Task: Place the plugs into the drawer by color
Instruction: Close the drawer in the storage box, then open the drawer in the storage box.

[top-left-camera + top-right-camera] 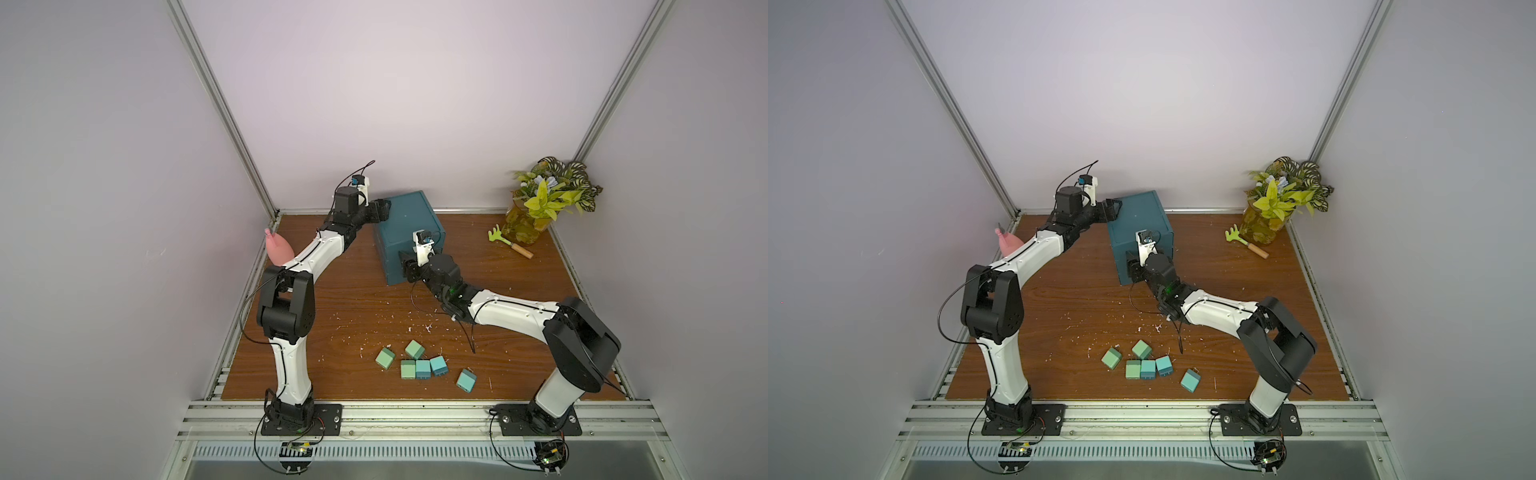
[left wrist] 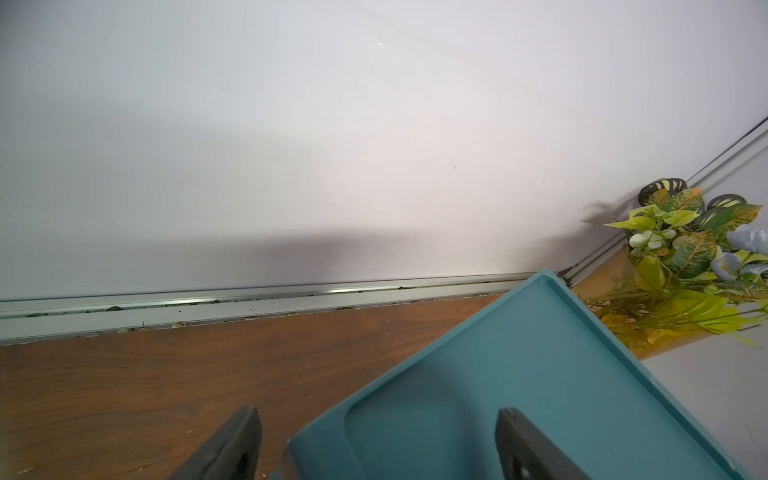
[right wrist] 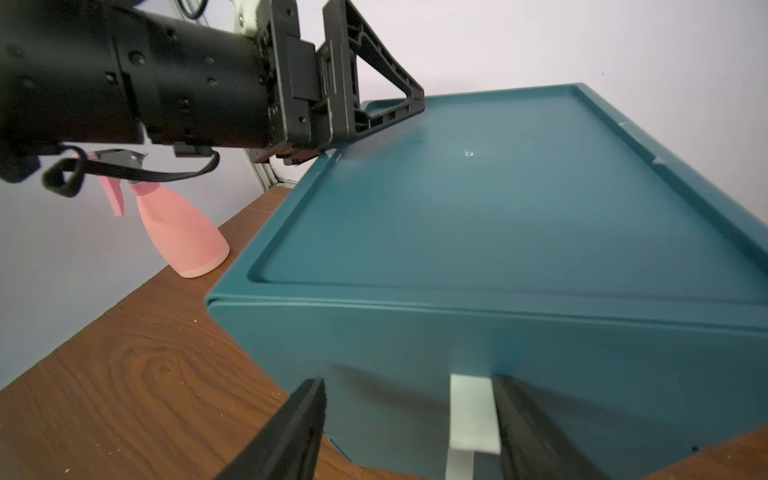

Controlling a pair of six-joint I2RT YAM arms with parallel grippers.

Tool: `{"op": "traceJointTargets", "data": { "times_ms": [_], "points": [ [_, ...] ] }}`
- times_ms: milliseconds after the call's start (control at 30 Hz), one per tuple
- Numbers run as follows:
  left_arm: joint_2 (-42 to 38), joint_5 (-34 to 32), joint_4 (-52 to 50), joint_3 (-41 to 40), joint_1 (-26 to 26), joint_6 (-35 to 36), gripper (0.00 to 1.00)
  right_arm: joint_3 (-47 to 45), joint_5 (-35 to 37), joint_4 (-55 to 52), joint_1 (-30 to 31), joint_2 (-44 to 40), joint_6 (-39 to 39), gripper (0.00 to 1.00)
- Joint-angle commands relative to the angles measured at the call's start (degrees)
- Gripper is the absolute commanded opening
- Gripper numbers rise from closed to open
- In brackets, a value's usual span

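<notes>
Plugs (image 1: 423,369), small plastic cubes, three mint green and three blue-teal, lie clustered near the front of the brown wood-grain table (image 1: 332,299), well apart from the dark teal boxy plastic cabinet (image 1: 409,220) at the back. Their prongs barely show.

In both top views the right arm covers most of the cabinet's front, and the right wrist view cuts that face off low down, so its drawers and their contents cannot be made out. There the right gripper (image 3: 409,380) stands with jaws wide apart against the front. The small white tab handle (image 3: 473,411) sits between them, just beside one finger, unclamped.

The left gripper (image 2: 377,411) is also spread. It straddles the cabinet's rear top corner, one finger over the lid and one off its edge; its fingertips are cropped.

A pink plastic spray bottle (image 1: 277,249) is half hidden behind the left arm. A leafy plant in an amber jar (image 1: 548,195) occupies the far corner.
</notes>
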Motion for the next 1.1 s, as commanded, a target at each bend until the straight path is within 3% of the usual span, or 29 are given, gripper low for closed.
{"op": "traceJointTargets", "data": {
  "times_ms": [0,267,567,833,1067],
  "points": [
    [-1.8,-0.1,-0.8,-0.4,0.2,0.5,0.85,2.6,-2.4,4.0,-0.2,-0.3,-1.0,0.69],
    [-4.1,-1.7,-4.1,0.9,0.3,1.6,0.86,0.8,-5.5,3.8,-0.8,-3.2,0.2,0.69],
    [-12.4,-5.8,-9.1,-2.6,0.3,1.0,0.87,-21.3,-9.4,17.4,-2.0,-15.6,18.6,0.70],
    [-13.8,-1.1,-8.2,-6.4,-3.3,-0.5,0.86,-27.1,-18.4,33.8,-6.8,-8.3,34.1,0.68],
    [-13.9,-2.5,-9.1,-9.1,-3.9,0.5,0.85,-25.7,-21.6,39.1,-9.2,-2.8,39.7,0.64]
  ]
}}
